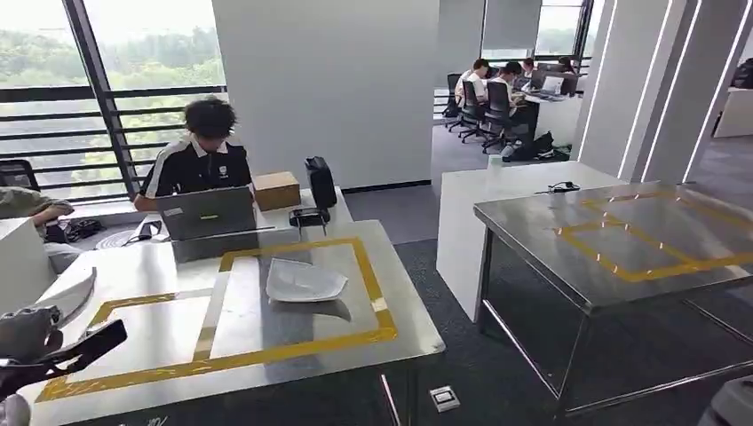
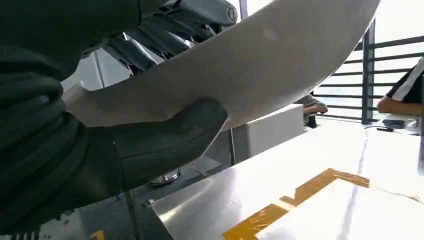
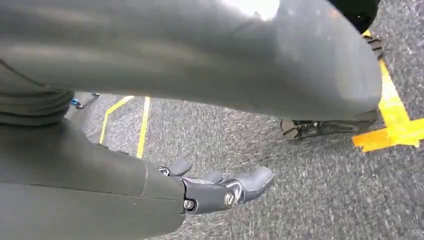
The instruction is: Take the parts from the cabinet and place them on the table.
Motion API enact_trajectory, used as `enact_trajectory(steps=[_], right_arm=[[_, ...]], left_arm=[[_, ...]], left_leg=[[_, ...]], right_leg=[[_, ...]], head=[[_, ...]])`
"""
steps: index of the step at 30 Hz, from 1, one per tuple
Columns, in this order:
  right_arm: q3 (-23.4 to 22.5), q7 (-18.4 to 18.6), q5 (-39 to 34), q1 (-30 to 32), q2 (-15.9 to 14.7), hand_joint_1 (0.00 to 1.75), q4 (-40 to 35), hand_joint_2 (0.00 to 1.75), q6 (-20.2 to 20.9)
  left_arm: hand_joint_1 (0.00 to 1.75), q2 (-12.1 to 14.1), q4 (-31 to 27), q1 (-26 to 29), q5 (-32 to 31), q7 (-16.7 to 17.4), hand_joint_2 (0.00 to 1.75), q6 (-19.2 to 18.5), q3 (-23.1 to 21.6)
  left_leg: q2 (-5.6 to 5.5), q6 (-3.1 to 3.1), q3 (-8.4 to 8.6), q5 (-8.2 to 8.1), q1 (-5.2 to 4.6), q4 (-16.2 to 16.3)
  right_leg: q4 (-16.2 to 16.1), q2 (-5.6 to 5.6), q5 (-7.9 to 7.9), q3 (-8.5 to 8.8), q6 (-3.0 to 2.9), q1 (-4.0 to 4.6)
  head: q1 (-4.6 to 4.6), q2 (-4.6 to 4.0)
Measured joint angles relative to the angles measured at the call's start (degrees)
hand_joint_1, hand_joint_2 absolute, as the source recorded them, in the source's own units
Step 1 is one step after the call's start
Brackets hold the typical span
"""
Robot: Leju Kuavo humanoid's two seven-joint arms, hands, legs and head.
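Fingers of your left hand (image 2: 150,145) grip 1 curved white part (image 2: 260,65) above the counter (image 2: 300,175); your right hand (image 3: 220,187) hangs open, holding nothing.

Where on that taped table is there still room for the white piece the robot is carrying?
The left hand holds a white part. On the near table, bare room lies inside the yellow tape, in front and left of the white part already lying there. The far edge is crowded: laptop, cardboard box, black device.
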Motion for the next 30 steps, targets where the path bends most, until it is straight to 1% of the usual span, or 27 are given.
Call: enact_trajectory(steps=[1,2,4,5,6,7,8,9,10,11,12,14,15,16,17,18,19,20,21,22,23,24,25,26,27,28,30], right_arm=[[0.0,0.0,0.0,0.0,-0.1,0.0,0.0,0.0,0.0],[0.0,0.0,-0.1,0.0,-0.1,0.0,0.0,0.0,0.0],[-0.1,0.2,-0.2,0.0,-0.1,0.0,0.0,0.0,0.0],[-0.2,0.3,-0.2,0.1,-0.1,0.0,0.0,0.0,0.3],[-0.2,0.4,-0.2,0.1,-0.1,0.0,0.0,0.0,0.3],[-0.2,0.5,-0.2,0.2,-0.1,0.0,0.0,0.0,0.3],[-0.3,0.7,-0.2,0.2,-0.2,0.0,0.0,0.0,0.3],[-0.3,0.8,-0.2,0.2,-0.2,0.0,0.0,0.0,0.1],[-0.3,0.8,-0.1,0.2,-0.2,0.0,0.0,0.0,0.0],[-0.3,0.8,0.0,0.1,-0.1,0.0,0.1,0.0,0.0],[-0.3,0.8,0.0,0.2,-0.1,0.0,0.1,0.0,0.0],[-0.3,0.7,0.2,0.4,-0.2,0.0,0.1,0.0,0.0],[-0.3,0.7,0.2,0.3,-0.2,0.0,0.1,0.0,0.0],[-0.3,0.6,0.2,0.3,-0.3,0.0,0.1,0.0,0.0],[-0.3,0.4,0.2,0.3,-0.3,0.0,0.1,0.0,0.0],[-0.3,0.3,0.2,0.3,-0.3,0.0,0.1,0.0,0.0],[-0.3,0.2,0.2,0.3,-0.3,0.0,0.1,0.0,0.0],[-0.3,0.2,0.2,0.4,-0.3,0.0,0.1,0.0,0.0],[-0.3,0.2,0.2,0.4,-0.3,0.0,0.1,0.0,0.0],[-0.3,0.1,0.2,0.4,-0.3,0.0,0.1,0.0,0.0],[-0.4,0.1,0.2,0.5,-0.3,0.0,0.1,0.0,0.0],[-0.4,0.1,0.3,0.5,-0.3,0.0,0.1,0.0,0.0],[-0.4,0.0,0.4,0.5,-0.3,0.0,0.1,0.0,0.0],[-0.4,0.0,0.4,0.8,-0.3,0.0,0.1,0.0,0.0],[-0.4,0.0,0.5,0.5,-0.3,0.0,0.1,0.0,0.0],[-0.4,0.0,0.5,0.6,-0.4,0.0,0.1,0.0,0.0],[-0.4,0.0,0.5,0.6,-0.4,0.0,0.1,0.0,0.0]], left_arm=[[1.75,-1.1,-0.2,-0.4,-0.2,0.2,1.75,-0.3,-0.2],[1.75,-1.6,-0.2,-1.1,-0.4,0.4,1.75,-0.8,-0.5],[1.75,-2.7,-0.2,-2.0,-1.0,0.8,1.75,-1.6,-1.0],[1.75,-3.1,-0.2,-2.2,-1.1,1.0,1.75,-1.9,-1.2],[1.75,-3.7,-0.2,-2.2,-1.1,1.3,1.75,-2.1,-1.4],[1.75,-4.0,-0.2,-2.2,-1.2,1.4,1.75,-2.3,-1.5],[1.75,-4.3,-0.2,-2.2,-1.3,1.6,1.75,-2.3,-1.6],[1.75,-4.4,-0.2,-2.4,-1.4,1.8,1.75,-2.3,-1.6],[1.75,-4.5,-0.2,-2.6,-1.4,1.9,1.75,-2.3,-1.7],[1.75,-4.4,-0.2,-2.8,-1.4,2.0,1.75,-2.2,-1.8],[1.75,-4.2,-0.2,-2.9,-1.5,2.2,1.75,-2.2,-1.8],[1.75,-4.3,-0.3,-2.9,-1.5,2.1,1.75,-2.1,-2.0],[1.75,-4.2,-0.3,-2.9,-1.5,2.1,1.75,-2.1,-2.0],[1.75,-4.0,-0.3,-2.8,-1.5,2.2,1.75,-2.1,-2.0],[1.75,-3.9,-0.3,-2.9,-1.5,2.3,1.75,-2.1,-2.1],[1.75,-3.9,-0.3,-2.9,-1.4,2.4,1.75,-2.1,-2.1],[1.75,-3.9,-0.2,-2.9,-1.4,2.4,1.75,-2.1,-2.1],[1.75,-3.8,0.0,-2.7,-1.3,2.6,1.75,-2.1,-2.1],[1.75,-3.8,0.1,-2.4,-1.2,2.8,1.75,-2.2,-2.1],[1.75,-3.6,0.2,-2.1,-1.2,3.1,1.75,-2.3,-2.1],[1.75,-3.4,0.2,-1.9,-1.2,3.2,1.75,-2.3,-2.1],[1.75,-3.0,0.2,-1.9,-1.0,3.4,1.75,-2.3,-2.1],[1.75,-2.8,0.2,-1.9,-1.0,3.4,1.75,-2.3,-2.1],[1.75,-2.5,0.2,-2.0,-1.0,3.6,1.75,-2.3,-2.1],[1.75,-2.1,0.3,-2.1,-0.9,3.8,1.75,-2.6,-2.1],[1.75,-2.0,0.3,-2.0,-0.9,3.9,1.75,-2.6,-2.1],[1.75,-1.4,0.4,-1.4,-0.8,4.1,1.75,-3.1,-2.1]], left_leg=[[0.32,0.13,0.73,0.36,0.31,-0.9],[0.47,0.34,0.89,0.37,0.51,-1.1],[0.8,0.45,0.85,0.32,0.5,-1.0],[0.97,0.4,0.86,0.22,0.51,-1.0],[1.06,0.25,0.88,0.1,0.58,-0.9],[1.07,-0.04,0.88,-0.08,0.77,-0.8],[1.07,-0.47,0.86,-0.36,1.05,-0.4],[1.06,-1.01,0.78,-0.76,1.37,0.2],[1.08,-1.6,0.62,-1.36,1.62,1.1],[1.01,-2.44,-0.14,-2.08,1.21,1.8],[1.02,-2.84,0.03,-2.47,1.31,2.2],[0.84,-3.43,0.63,-2.42,1.48,1.6],[0.71,-3.76,0.48,-2.6,1.62,1.6],[2.01,-3.7,0.28,-2.81,1.63,2.5],[3.31,-3.48,-0.74,-3.8,1.48,4.9],[3.75,-3.32,-2.96,-5.59,1.13,9.2],[3.86,-3.22,-5.67,-7.48,0.9,14.2],[3.87,-3.04,-8.2,-8.67,0.77,18.5],[3.89,-2.8,-9.71,-8.59,0.61,20.5],[3.9,-2.45,-9.85,-7.23,0.42,19.9],[3.92,-2.01,-8.89,-4.46,0.18,16.7],[4.02,-1.5,-6.75,-0.98,-0.1,11.6],[4.48,-1.06,-4.67,1.89,-0.41,6.2],[5.42,-0.79,-3.77,0.91,-0.92,5.3],[5.3,-0.54,-3.12,0.44,-1.41,3.6],[5.25,-0.31,-3.21,-0.18,-1.45,3.4],[4.73,0.15,-3.05,-0.54,-1.38,3.1]], right_leg=[[1.1,-0.81,-0.34,-0.31,0.26,-0.05],[3.6,-1.3,-2.0,-1.52,0.56,-0.13],[12.9,-1.61,-6.38,-6.54,1.14,-0.7],[16.6,-1.65,-7.53,-8.61,1.47,-1.0],[18.0,-1.7,-7.29,-9.64,1.83,-1.33],[16.3,-1.73,-5.55,-9.15,2.23,-1.76],[12.2,-1.73,-3.02,-7.35,2.66,-2.18],[7.1,-1.72,-0.56,-4.9,3.1,-2.62],[2.4,-1.63,1.12,-2.5,3.6,-3.14],[2.5,-1.3,0.2,-2.21,3.33,-2.55],[2.7,-1.38,0.02,-2.38,1.91,-2.68],[3.1,-1.78,-0.45,-2.35,0.89,-2.29],[3.0,-1.9,-0.43,-2.12,0.37,-2.4],[2.8,-2.09,-0.46,-1.85,-0.19,-2.43],[2.7,-2.23,-0.68,-1.56,-0.55,-2.28],[2.7,-2.42,-0.9,-1.3,-0.86,-2.15],[2.7,-2.63,-1.17,-1.02,-1.19,-1.93],[2.7,-2.84,-1.51,-0.69,-1.42,-1.69],[2.7,-2.96,-1.86,-0.28,-1.54,-1.48],[2.7,-3.06,-2.25,0.26,-1.65,-1.34],[2.7,-3.12,-2.73,0.86,-1.64,-1.24],[2.7,-3.17,-3.24,1.57,-1.56,-1.2],[2.7,-3.17,-3.76,2.12,-1.34,-1.17],[2.5,-3.23,-4.05,1.98,-1.04,-1.05],[2.6,-3.18,-4.21,1.99,-0.66,-0.74],[2.4,-3.41,-4.16,1.89,-0.43,-0.96],[1.7,-3.85,-4.51,2.56,0.16,-0.74]], head=[[0.02,0.0],[0.04,0.0],[0.09,0.0],[0.07,0.0],[0.13,0.0],[0.09,0.0],[0.13,0.02],[0.09,0.0],[0.15,0.02],[0.17,0.0],[0.04,0.0],[0.06,0.0],[0.02,0.0],[0.0,0.0],[-0.04,0.0],[0.0,0.0],[-0.02,0.0],[0.0,0.0],[-0.02,0.0],[0.0,0.0],[-0.02,0.0],[-0.02,0.0],[0.0,0.0],[-0.02,0.0],[-0.06,-0.04],[0.09,0.02],[0.07,0.0]])
